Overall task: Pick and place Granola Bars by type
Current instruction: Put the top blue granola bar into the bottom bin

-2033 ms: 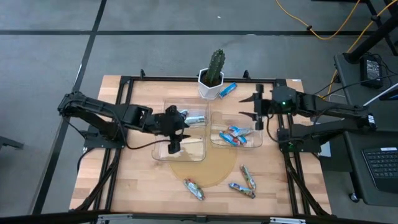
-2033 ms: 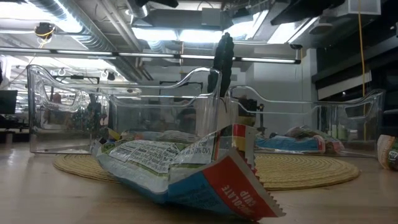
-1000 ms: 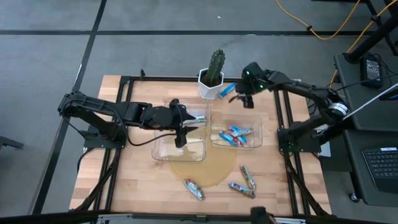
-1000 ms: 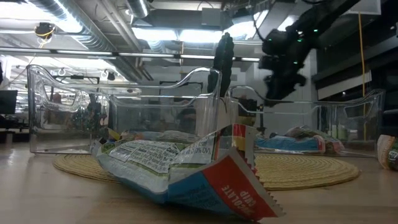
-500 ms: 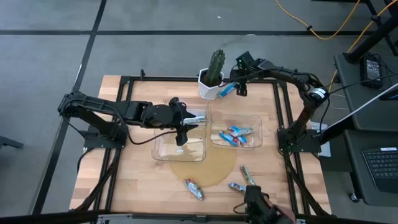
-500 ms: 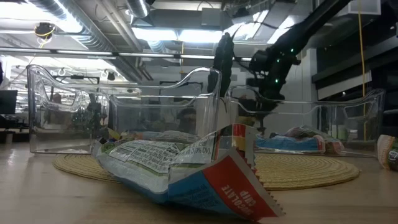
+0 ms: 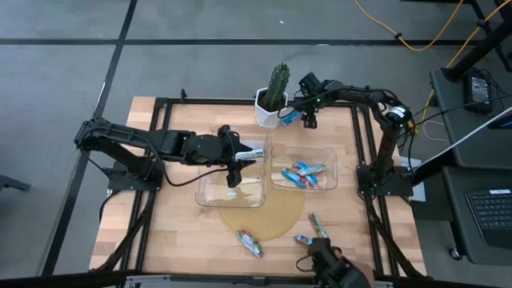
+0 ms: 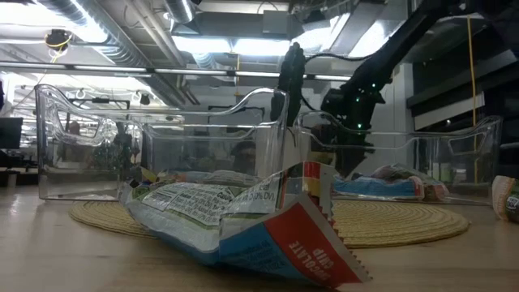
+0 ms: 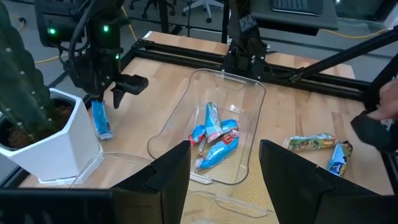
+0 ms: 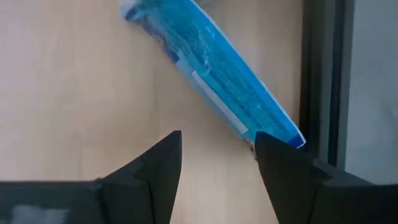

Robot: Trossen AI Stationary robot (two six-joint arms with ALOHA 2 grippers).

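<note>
Right wrist view: your right gripper point(image 10: 217, 155) hangs open over a blue bar point(image 10: 211, 74) lying near the cactus pot point(image 7: 270, 110) | step: likely reaching to pick | next: lower, close | left gripper point(image 9: 224, 165) open over left bin point(image 7: 210, 188).

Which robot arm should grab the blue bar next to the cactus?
The right one. The right gripper hangs open right over the blue bar beside the cactus pot. The left gripper, also open, is over the left bin, farther away.
</note>
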